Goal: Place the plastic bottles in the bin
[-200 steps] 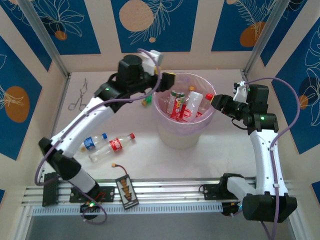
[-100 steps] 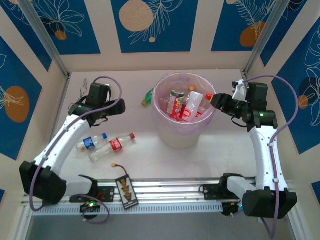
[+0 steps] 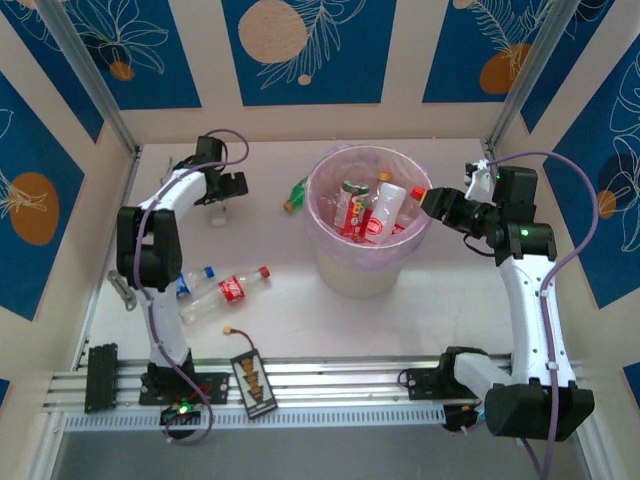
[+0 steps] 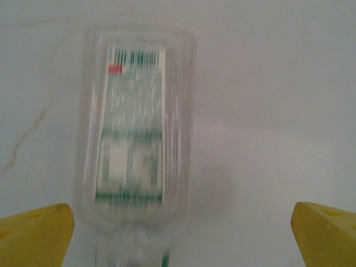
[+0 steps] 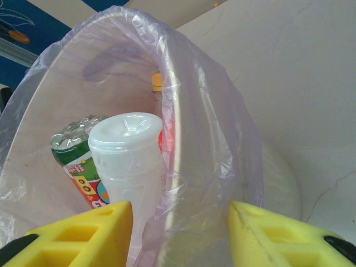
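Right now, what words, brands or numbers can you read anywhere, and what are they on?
Nothing reads clearly enough to quote.
Green-printed bottle: striped print and a red mark, motion-blurred.
Crumpled bottle in the bin: coloured shapes, not legible.
Red-labelled bottle and blue-labelled bottle: too small.
Black-and-yellow tag: too small.

— Room around the left claw (image 4: pixel 181 236)?
— Its fingers stand wide; a clear bottle (image 4: pixel 136 150) lies between them, close to the left finger; bare table (image 4: pixel 267 111) right of it.
— The right claw (image 5: pixel 181 222)?
— The bin (image 5: pixel 179 100) rim runs between its parted fingers; an upturned bottle (image 5: pixel 129 161) crowds the left finger.
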Available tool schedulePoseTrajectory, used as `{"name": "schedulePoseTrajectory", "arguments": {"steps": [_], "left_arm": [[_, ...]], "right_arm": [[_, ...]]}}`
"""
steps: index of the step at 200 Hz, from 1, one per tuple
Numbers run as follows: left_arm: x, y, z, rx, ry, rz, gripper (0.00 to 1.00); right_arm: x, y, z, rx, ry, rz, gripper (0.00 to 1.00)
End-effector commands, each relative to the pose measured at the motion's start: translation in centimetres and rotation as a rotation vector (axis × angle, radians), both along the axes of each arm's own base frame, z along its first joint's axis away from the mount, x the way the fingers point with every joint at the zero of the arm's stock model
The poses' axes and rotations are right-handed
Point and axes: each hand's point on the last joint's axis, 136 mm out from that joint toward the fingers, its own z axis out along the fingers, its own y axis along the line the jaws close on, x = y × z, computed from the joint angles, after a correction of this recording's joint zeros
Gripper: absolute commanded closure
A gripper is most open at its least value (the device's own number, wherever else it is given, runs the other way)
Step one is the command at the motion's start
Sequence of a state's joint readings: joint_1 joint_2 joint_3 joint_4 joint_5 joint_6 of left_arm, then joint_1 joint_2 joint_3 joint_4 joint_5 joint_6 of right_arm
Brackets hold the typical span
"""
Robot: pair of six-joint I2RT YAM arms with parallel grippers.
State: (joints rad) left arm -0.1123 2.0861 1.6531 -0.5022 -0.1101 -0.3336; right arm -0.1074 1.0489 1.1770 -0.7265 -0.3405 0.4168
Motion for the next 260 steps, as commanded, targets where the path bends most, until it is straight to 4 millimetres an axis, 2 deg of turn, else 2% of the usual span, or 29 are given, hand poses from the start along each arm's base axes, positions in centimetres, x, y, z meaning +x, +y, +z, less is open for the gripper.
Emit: {"name": "schedulePoseTrajectory", "arguments": {"steps": [1,42,100,143,211,260], "left_arm": [[1.7,0.9,0.7,0.043,-0.005,-0.024,0.00],[2.6,2.2,-0.6,0.045,0.016,-0.029,0.00],[3.5,2.7,-2.7,0.034,0.052,-0.054,0.00],[4.1,1.2,-4.3,-0.059,0.078,-0.087,0.00],[4.0,0.9,-4.6,-0.090,0.096,-0.070,0.28],[4.0,0.7,-3.6,-0.118,0.073,-0.056,0.40]], "right_arm": [[-0.6,0.0,-0.2,0.010,0.008,0.002,0.51],[-0.5,-0.2,-0.7,0.016,0.030,-0.014,0.51],[-0.4,-0.5,-1.3,0.011,0.048,-0.040,0.51],[-0.2,-0.3,-1.9,0.008,0.074,-0.022,0.51],[-0.3,-0.4,-2.5,-0.023,0.102,-0.067,0.51],[-0.1,-0.2,-2.5,-0.048,0.099,-0.065,0.51]]}}
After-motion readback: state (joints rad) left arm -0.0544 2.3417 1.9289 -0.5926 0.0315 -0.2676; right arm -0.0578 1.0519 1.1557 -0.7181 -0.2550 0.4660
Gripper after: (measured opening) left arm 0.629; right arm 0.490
